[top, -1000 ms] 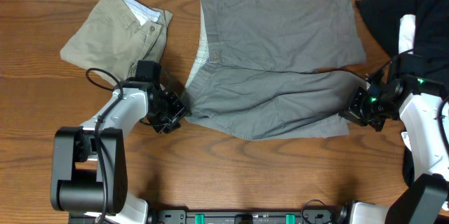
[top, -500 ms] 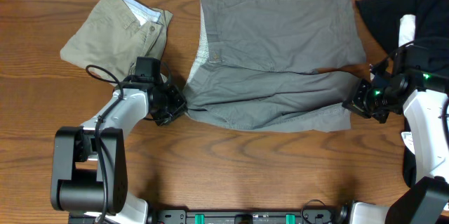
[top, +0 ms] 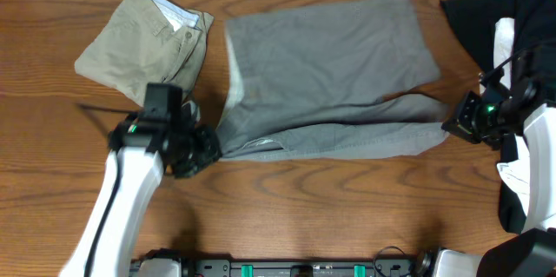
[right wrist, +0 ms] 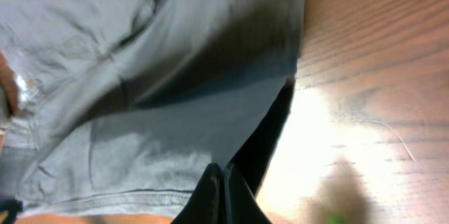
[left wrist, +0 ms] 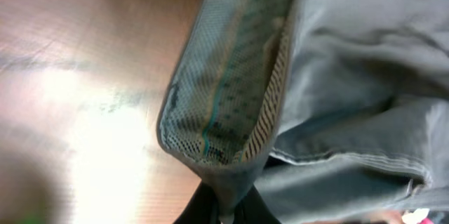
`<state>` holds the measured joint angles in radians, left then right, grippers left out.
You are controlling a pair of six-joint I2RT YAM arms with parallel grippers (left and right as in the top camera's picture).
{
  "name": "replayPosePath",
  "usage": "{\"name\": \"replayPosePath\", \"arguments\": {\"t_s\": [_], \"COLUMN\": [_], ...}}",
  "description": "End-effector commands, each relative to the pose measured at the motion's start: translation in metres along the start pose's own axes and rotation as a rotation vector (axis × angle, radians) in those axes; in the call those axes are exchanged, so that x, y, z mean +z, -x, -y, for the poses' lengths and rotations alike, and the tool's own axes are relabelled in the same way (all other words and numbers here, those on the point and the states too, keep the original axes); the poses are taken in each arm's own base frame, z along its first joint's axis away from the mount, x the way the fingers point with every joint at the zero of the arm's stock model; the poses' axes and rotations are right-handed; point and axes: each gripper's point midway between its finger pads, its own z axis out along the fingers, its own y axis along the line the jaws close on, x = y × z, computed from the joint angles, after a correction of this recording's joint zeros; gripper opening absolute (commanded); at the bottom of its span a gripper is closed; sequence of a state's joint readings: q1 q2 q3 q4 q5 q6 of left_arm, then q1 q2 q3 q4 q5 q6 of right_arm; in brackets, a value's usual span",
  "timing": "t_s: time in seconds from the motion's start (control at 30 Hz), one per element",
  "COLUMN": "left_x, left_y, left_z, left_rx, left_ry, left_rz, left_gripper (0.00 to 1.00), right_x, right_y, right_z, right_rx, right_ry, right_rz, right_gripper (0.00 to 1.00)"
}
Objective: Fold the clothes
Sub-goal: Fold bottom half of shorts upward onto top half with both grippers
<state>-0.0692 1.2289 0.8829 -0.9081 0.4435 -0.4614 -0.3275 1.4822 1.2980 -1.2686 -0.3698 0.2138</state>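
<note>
khaki shorts (top: 146,44): folded, far left of the surface (top: 330,216), apart from the work.
left hand (top: 201,148): clamped tight on the waistband corner of the grey shorts (top: 330,77); the left wrist view shows the mesh lining pinched between the fingers.
grey shorts: mid-surface, near half lifted and stretched between both hands.
right hand (top: 453,127): fully closed on the hem corner, cloth running into the fingertips in the right wrist view.
black garments (top: 486,16): heaped at the far right.
step: lengthwise fold of the grey shorts, I judge.
next: both hands likely need to carry the near edge onto the far edge evenly, keeping it taut, then let go.
</note>
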Motion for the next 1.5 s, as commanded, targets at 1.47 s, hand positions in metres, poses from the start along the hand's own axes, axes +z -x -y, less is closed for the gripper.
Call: {"name": "replayPosePath", "arguments": {"t_s": [1.47], "left_x": [0.026], "left_y": [0.241], "left_z": [0.065], "left_rx": [0.153], "left_ry": [-0.155], "left_rz": [0.810], "left_gripper": [0.06], "right_x": [0.100], "right_y": [0.262], "right_z": [-0.168], "right_rx": [-0.245], "right_ry": [0.601], "right_rz": [0.685], "right_gripper": [0.01]}}
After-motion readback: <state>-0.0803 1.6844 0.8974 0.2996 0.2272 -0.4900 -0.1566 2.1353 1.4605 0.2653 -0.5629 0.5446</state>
